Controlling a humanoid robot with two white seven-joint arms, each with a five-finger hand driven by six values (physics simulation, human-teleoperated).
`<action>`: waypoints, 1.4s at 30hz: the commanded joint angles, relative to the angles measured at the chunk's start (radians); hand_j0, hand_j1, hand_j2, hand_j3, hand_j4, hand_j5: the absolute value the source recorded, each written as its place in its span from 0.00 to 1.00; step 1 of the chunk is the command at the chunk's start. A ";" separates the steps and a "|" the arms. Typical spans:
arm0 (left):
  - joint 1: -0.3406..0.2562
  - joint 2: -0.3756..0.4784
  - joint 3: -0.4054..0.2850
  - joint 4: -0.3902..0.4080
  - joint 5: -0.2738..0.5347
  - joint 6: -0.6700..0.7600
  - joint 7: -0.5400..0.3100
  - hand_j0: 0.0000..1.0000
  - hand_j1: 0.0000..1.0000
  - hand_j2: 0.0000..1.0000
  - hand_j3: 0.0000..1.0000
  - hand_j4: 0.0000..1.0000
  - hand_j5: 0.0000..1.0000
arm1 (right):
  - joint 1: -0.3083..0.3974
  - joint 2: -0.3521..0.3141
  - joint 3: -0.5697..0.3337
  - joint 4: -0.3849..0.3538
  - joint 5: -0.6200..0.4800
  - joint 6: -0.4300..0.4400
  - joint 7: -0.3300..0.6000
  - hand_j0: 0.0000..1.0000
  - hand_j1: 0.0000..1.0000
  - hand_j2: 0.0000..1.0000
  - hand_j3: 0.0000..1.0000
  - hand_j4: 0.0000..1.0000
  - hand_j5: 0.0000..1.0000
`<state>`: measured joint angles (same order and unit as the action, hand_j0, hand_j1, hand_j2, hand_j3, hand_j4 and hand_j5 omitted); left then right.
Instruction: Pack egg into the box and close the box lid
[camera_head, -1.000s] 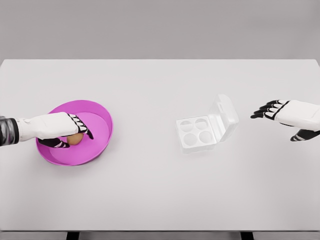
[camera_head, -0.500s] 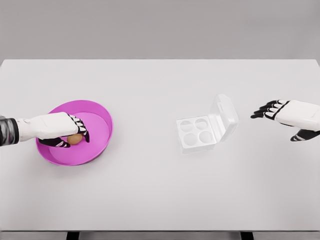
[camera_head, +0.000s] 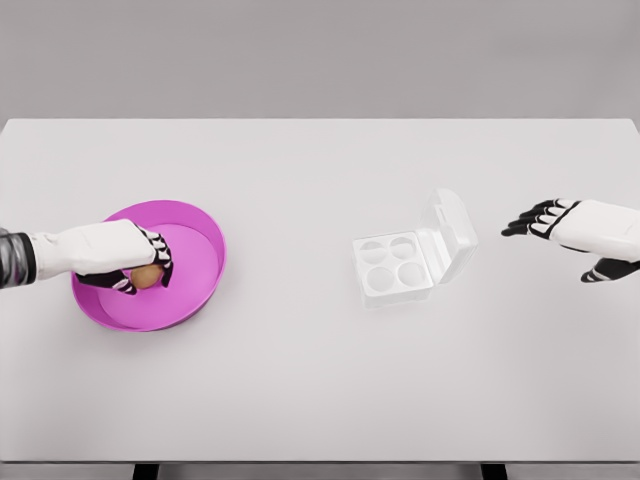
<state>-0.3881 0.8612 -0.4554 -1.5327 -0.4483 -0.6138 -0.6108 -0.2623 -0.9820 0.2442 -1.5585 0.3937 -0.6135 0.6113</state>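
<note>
Curling around brown egg inside pink bowl, left hand fingers clamped, right hand spread

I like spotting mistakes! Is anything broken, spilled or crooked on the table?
Nothing stands out. The egg box sits flat with its lid open and four empty cups. The egg is whole, inside the pink bowl, with the left hand curled around it. The right hand hovers open, right of the box.

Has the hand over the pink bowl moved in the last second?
Yes. The left hand has drawn slightly leftward inside the pink bowl, its fingers closing tighter around the egg.
</note>
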 joint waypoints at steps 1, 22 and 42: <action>0.000 0.001 0.004 -0.015 0.008 0.003 0.000 0.42 0.42 0.42 0.42 0.42 0.42 | 0.000 -0.001 0.000 0.000 -0.006 0.003 0.000 1.00 1.00 1.00 1.00 1.00 1.00; -0.008 -0.053 0.053 -0.095 0.023 0.003 0.000 0.42 0.42 0.42 0.42 0.42 0.42 | 0.000 -0.001 -0.003 -0.002 -0.010 0.003 0.000 1.00 1.00 1.00 1.00 1.00 1.00; -0.051 -0.195 0.052 -0.095 0.026 0.003 0.000 0.42 0.42 0.42 0.42 0.42 0.42 | -0.002 -0.006 -0.010 0.017 -0.010 0.003 0.000 1.00 1.00 1.00 1.00 1.00 1.00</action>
<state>-0.4403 0.6863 -0.4030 -1.6283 -0.4240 -0.6137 -0.6115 -0.2638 -0.9853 0.2348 -1.5374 0.3887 -0.6135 0.6113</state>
